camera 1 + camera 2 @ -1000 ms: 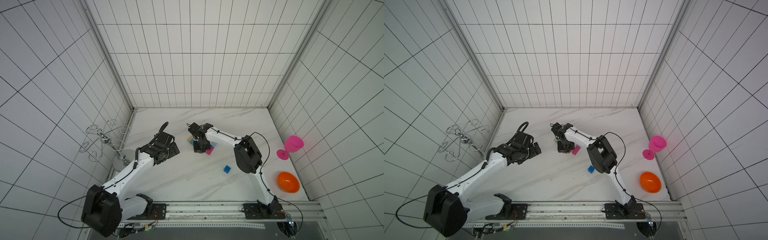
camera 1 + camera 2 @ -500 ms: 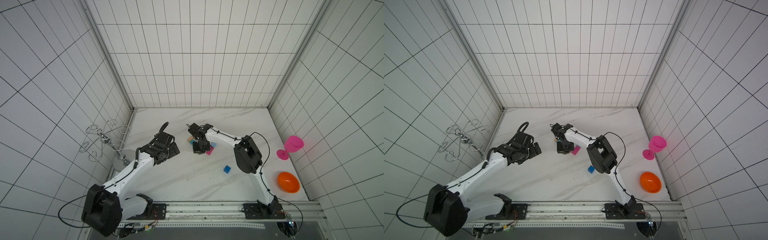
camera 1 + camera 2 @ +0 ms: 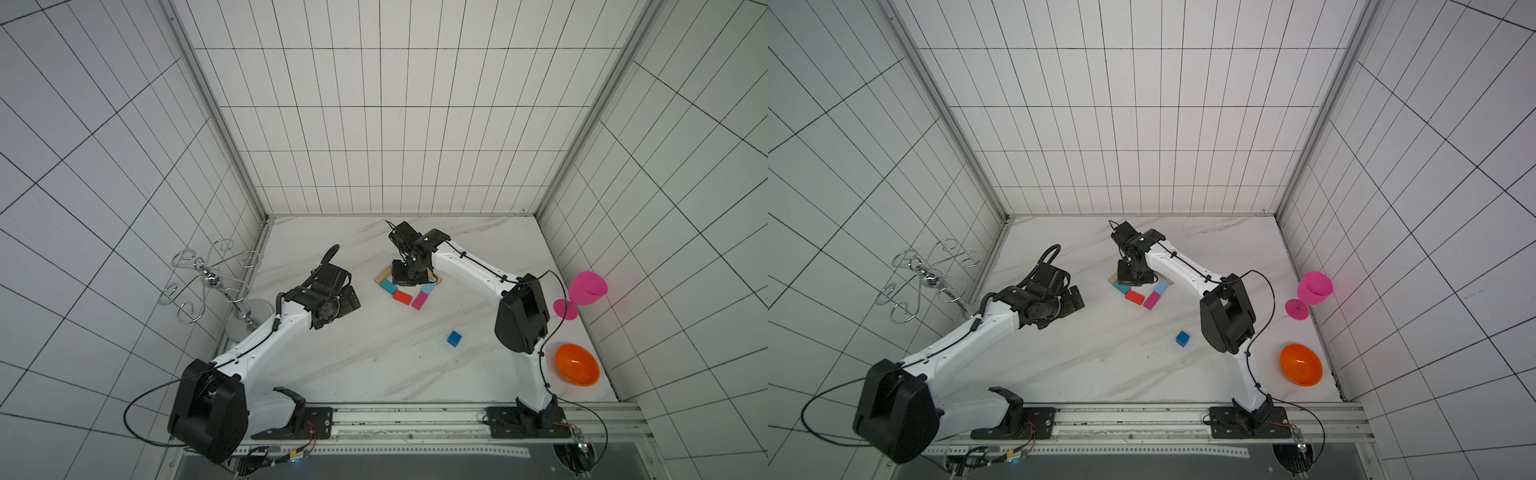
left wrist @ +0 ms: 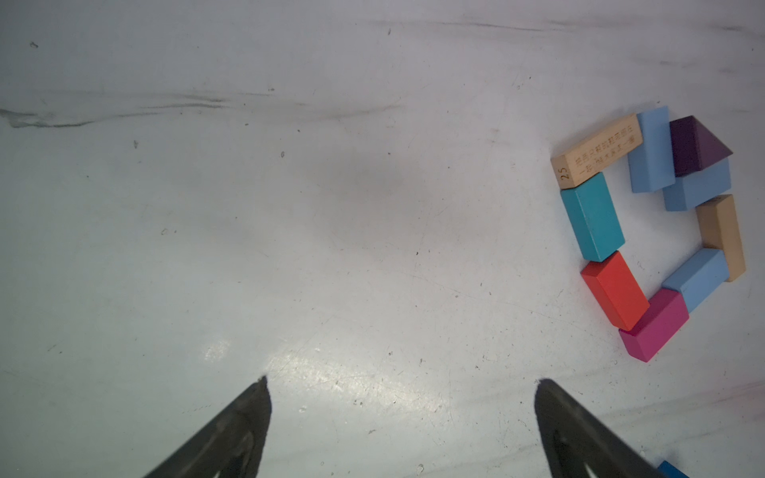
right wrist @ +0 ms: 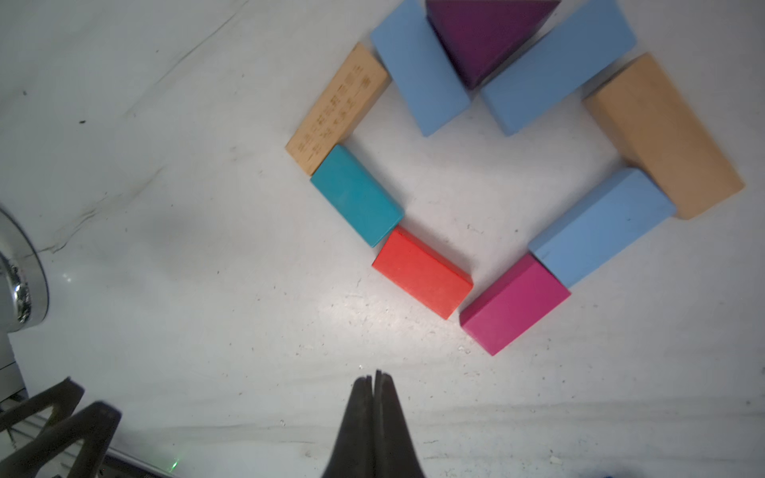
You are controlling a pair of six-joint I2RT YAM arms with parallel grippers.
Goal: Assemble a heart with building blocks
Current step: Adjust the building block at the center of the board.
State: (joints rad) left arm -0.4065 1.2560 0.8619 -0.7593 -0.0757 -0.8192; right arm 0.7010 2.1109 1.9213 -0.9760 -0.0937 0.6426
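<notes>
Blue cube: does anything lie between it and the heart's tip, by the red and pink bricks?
Nothing visible: bare table separates the blue cube from the red brick and pink brick.

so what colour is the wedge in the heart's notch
The wedge is dark purple, clearest in the right wrist view.

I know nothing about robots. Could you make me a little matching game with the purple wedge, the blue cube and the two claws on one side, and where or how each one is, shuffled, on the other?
Column A
1. purple wedge
2. blue cube
3. left gripper
4. right gripper

Column B
a. jaws pressed together, holding nothing
b. lying alone on the table, away from the rest
c. jaws spread wide, holding nothing
d. tucked between two light blue bricks

Pairs: 1-d, 2-b, 3-c, 4-a
</notes>
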